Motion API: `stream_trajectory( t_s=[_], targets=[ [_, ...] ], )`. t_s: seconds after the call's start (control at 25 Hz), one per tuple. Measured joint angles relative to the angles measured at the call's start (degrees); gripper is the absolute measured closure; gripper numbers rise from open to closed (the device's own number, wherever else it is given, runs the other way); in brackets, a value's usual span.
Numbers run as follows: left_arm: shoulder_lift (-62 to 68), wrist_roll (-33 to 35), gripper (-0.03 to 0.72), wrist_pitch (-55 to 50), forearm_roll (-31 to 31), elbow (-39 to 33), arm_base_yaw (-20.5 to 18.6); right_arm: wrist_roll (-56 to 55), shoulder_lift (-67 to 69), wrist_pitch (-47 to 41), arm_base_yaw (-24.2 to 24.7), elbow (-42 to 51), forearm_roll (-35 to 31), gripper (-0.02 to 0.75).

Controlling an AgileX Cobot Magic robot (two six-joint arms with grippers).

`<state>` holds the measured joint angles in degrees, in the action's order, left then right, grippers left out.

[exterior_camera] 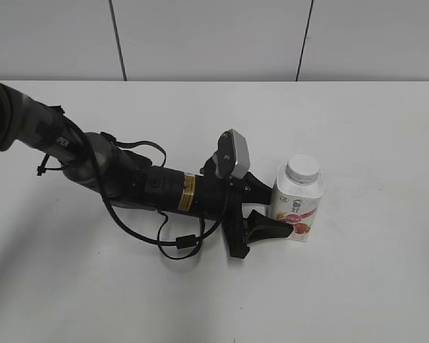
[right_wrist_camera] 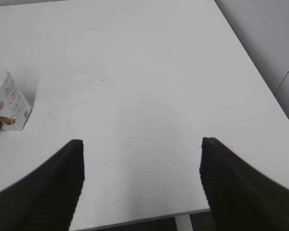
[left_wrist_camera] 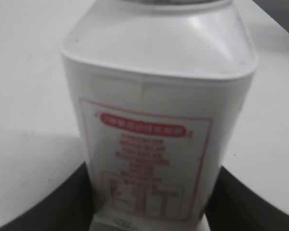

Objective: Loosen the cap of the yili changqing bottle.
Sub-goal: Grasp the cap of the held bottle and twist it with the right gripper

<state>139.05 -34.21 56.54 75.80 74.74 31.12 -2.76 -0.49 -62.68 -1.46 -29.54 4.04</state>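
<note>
there the yili changqing bottle (exterior_camera: 297,200) stands upright, cap (exterior_camera: 303,168) topmost.

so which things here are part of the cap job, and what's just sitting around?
In play:
- bottle, upright on the table, body between the left gripper's jaws
- cap, on the bottle
- left gripper, jaws either side of the bottle
- right gripper, open, over bare table, away from the bottle

Lying about:
- nothing loose; only the table
</note>
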Motion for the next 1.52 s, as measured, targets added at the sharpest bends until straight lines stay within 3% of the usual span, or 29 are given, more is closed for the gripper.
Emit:
stream_trajectory(
  t_s=[0.84,1.52],
  targets=[
    [0.0,-0.04,0.276,0.06,0.02,0.0,0.0,0.0,1.68,-0.8,0.0,-0.63,0.0,0.151],
    [0.0,-0.04,0.276,0.29,0.64,0.0,0.0,-5.68,42.24,-6.6,0.0,-19.92,-1.95,0.173]
  ],
)
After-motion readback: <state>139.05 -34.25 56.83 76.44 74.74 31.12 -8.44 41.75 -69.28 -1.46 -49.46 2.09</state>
